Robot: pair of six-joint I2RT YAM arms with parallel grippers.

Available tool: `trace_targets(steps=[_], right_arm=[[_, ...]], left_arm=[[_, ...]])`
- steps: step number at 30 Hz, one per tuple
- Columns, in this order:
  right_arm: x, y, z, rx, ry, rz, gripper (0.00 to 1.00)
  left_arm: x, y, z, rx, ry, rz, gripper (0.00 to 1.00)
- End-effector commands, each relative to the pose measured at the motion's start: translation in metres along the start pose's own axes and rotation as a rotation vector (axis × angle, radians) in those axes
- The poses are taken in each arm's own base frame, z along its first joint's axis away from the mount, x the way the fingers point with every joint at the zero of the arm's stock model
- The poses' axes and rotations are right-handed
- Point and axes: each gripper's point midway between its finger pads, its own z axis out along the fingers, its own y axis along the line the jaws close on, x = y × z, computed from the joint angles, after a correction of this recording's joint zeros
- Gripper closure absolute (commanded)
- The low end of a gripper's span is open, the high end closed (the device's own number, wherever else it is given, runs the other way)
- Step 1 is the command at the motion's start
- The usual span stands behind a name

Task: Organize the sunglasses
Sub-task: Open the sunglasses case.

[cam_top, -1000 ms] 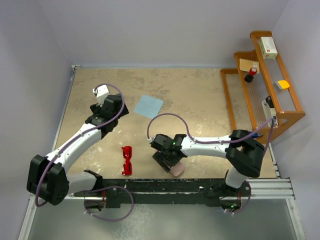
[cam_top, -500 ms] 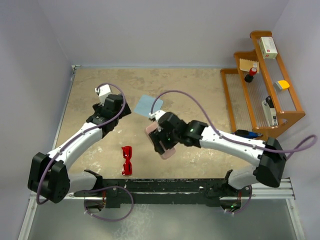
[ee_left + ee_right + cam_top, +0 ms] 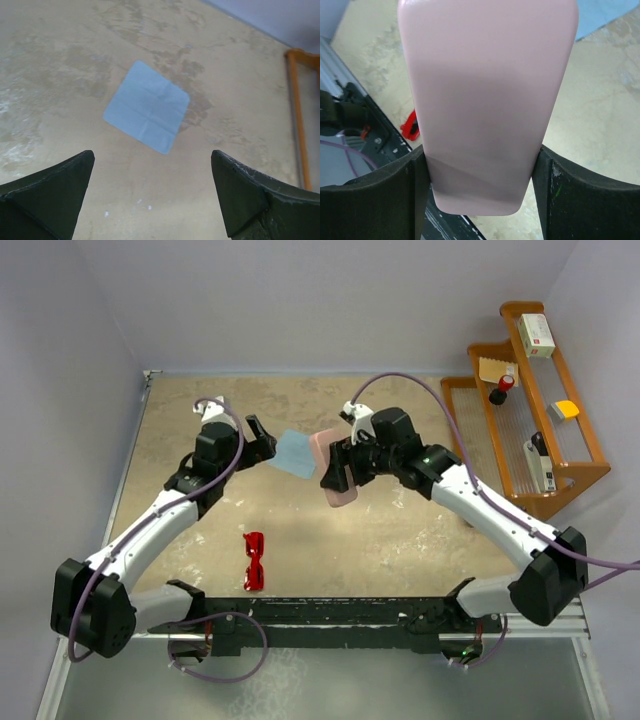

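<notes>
The red sunglasses lie on the table near its front edge; a part shows in the right wrist view. My right gripper is shut on the pink case and holds it in the air above the middle of the table. The case fills the right wrist view between the two fingers. My left gripper is open and empty, just left of the light blue cloth, which lies flat ahead of its fingers.
A wooden rack with small items stands at the right side of the table; its edge shows in the left wrist view. The arm rail runs along the front edge.
My right gripper has lifted the pink case from the front of the table and carried it up and back toward the cloth. My left gripper has moved toward the cloth.
</notes>
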Motion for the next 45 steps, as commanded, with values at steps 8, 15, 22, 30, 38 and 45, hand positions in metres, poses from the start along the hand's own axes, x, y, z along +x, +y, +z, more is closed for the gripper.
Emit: trace_targets(steps=[8, 15, 22, 30, 38, 45], right_arm=[[-0.102, 0.020, -0.041, -0.385, -0.250, 0.003, 1.00], [-0.125, 0.016, -0.048, -0.410, -0.280, -0.010, 1.00], [-0.146, 0.022, -0.047, -0.468, -0.319, -0.018, 1.00], [-0.144, 0.027, -0.047, -0.524, -0.323, 0.003, 1.00], [-0.154, 0.036, -0.061, -0.521, -0.345, 0.014, 1.00], [-0.157, 0.055, -0.085, -0.581, -0.340, -0.021, 1.00]], left_arm=[[-0.049, -0.109, -0.060, 0.628, -0.115, -0.066, 0.03], [-0.055, -0.148, -0.069, 0.855, -0.077, -0.092, 0.17], [-0.073, -0.173, -0.073, 0.942, -0.039, -0.071, 0.13], [-0.102, -0.182, -0.101, 1.006, -0.152, -0.062, 0.12], [-0.089, -0.193, -0.120, 1.156, -0.090, -0.021, 0.11], [-0.085, -0.201, -0.133, 1.283, -0.064, -0.054, 0.09]])
